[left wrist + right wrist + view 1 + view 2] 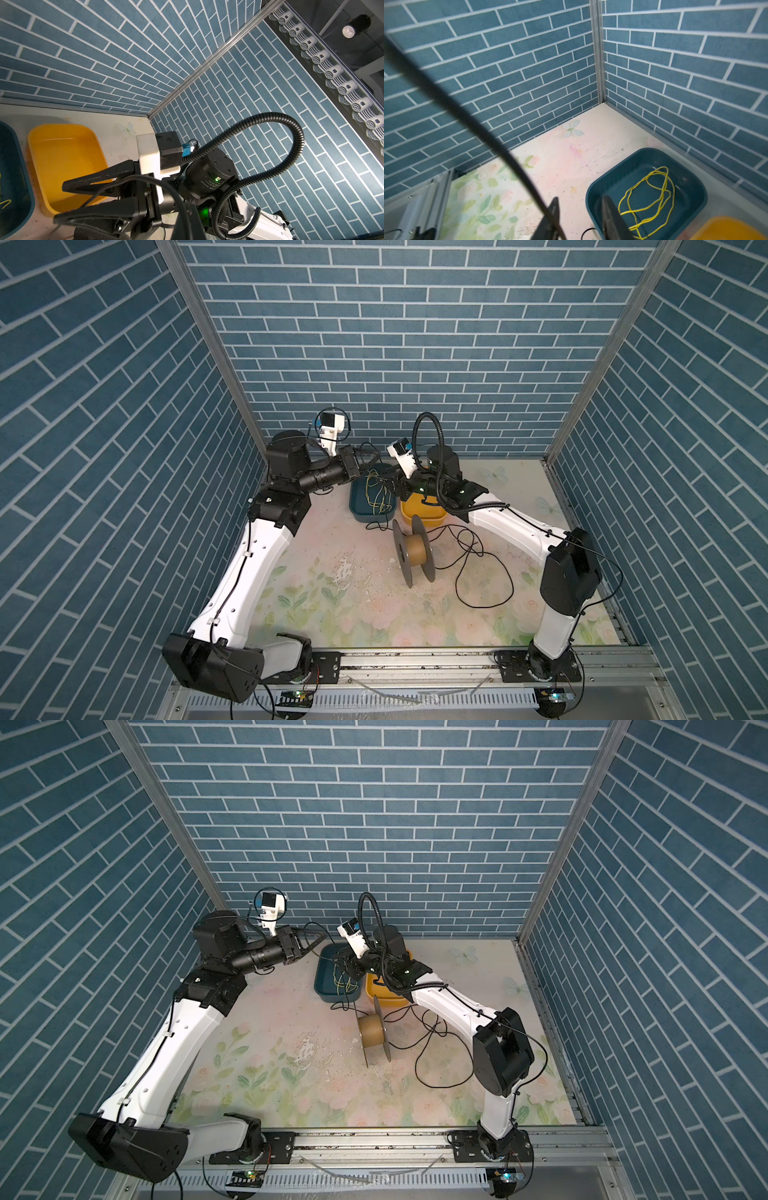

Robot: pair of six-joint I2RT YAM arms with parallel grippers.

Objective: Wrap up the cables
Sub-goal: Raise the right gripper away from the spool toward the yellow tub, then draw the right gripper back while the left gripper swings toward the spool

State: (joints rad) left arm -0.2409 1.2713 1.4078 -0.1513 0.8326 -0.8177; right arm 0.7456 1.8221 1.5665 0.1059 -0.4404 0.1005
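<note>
The thin, shiny black cable (pixel 500 148) runs slack from the left jaws, clenched on it, in between the right jaws, which stand apart. The rest lies looped on the desk (pixel 332 614), away from both.

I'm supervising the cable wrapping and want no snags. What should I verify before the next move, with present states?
1. left gripper shut: ok.
2. left gripper holding black cable: cannot tell.
3. right gripper fingers apart: ok.
4. spool standing on its flanges, core bare: ok.
5. Slack loops lying loose on table beside spool: ok.
6. yellow wire inside teal bin: ok.
</note>
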